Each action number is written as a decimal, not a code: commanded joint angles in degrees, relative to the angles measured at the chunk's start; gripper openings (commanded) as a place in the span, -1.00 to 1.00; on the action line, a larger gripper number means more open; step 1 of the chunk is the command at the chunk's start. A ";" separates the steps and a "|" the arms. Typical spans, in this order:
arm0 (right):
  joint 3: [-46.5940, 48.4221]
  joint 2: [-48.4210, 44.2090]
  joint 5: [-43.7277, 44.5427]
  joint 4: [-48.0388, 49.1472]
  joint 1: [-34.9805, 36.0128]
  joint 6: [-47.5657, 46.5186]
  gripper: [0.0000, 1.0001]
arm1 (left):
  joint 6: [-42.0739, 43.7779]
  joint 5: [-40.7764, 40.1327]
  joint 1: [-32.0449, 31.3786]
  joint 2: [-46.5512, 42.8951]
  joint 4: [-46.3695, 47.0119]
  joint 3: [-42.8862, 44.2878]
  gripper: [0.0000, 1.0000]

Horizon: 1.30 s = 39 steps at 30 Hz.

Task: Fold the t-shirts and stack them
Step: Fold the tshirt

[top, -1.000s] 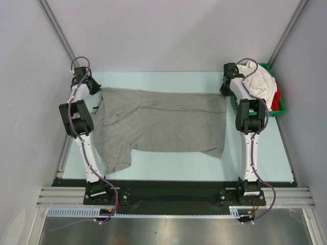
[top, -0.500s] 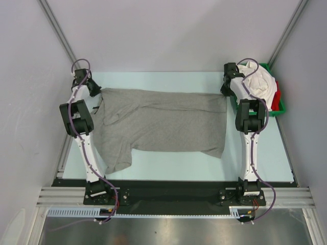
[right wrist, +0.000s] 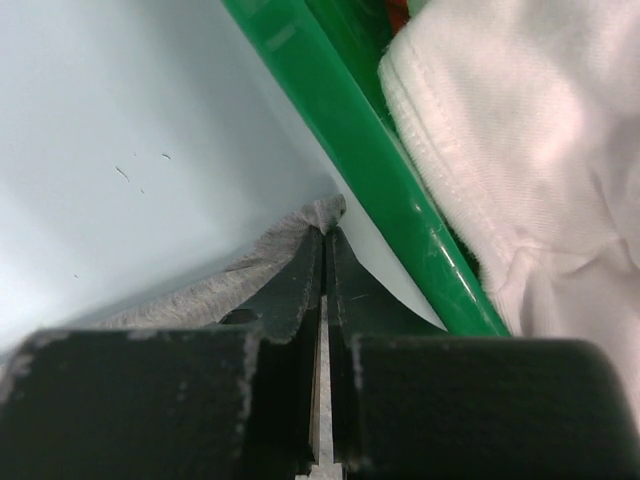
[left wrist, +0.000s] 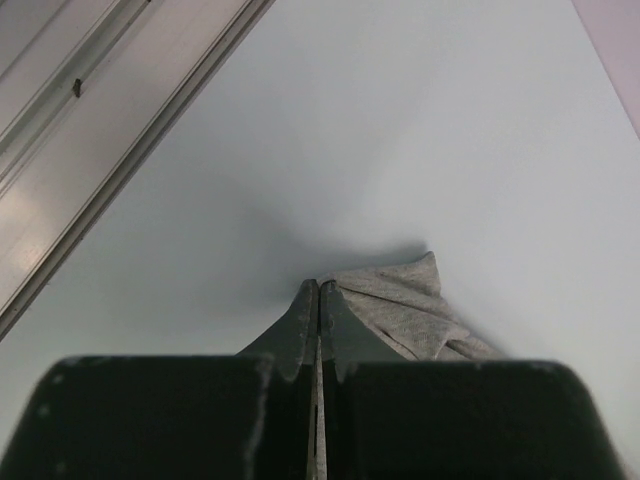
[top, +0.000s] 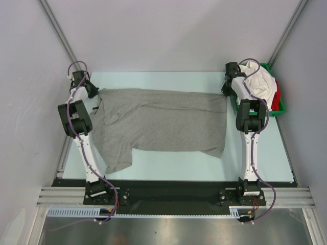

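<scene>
While the heather-grey cotton t-shirt (top: 163,120) lies folded in half lengthwise on the pale table (top: 168,163) | left claw (left wrist: 318,300): clamped on its far-left corner | right claw (right wrist: 325,245): clamped on its far-right corner | white and red shirts (top: 258,81): heaped in green plastic tray (top: 278,111) | outstanding: remaining folds, stacking

Bright, even, diffuse light; a soft shadow spreads beyond the heather-grey cotton t-shirt (left wrist: 400,300); both wrist views' foregrounds blur.
</scene>
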 commanded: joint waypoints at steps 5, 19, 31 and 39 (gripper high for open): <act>2.56 3.68 -1.07 -1.57 -1.30 -0.92 -0.87 | -0.32 -0.35 1.15 -1.66 1.34 2.67 -0.99; 3.79 0.08 -1.86 -3.86 0.80 -2.86 0.18 | 5.92 -2.19 0.63 -10.53 -3.67 -2.86 0.09; 6.96 -8.18 -1.77 -7.81 2.74 -2.07 0.68 | 12.69 -8.41 0.63 -28.88 -5.51 -19.81 0.64; 4.33 -15.73 -6.14 -8.35 6.25 -3.03 0.73 | 13.40 -0.47 0.36 -41.81 -6.14 -35.72 0.48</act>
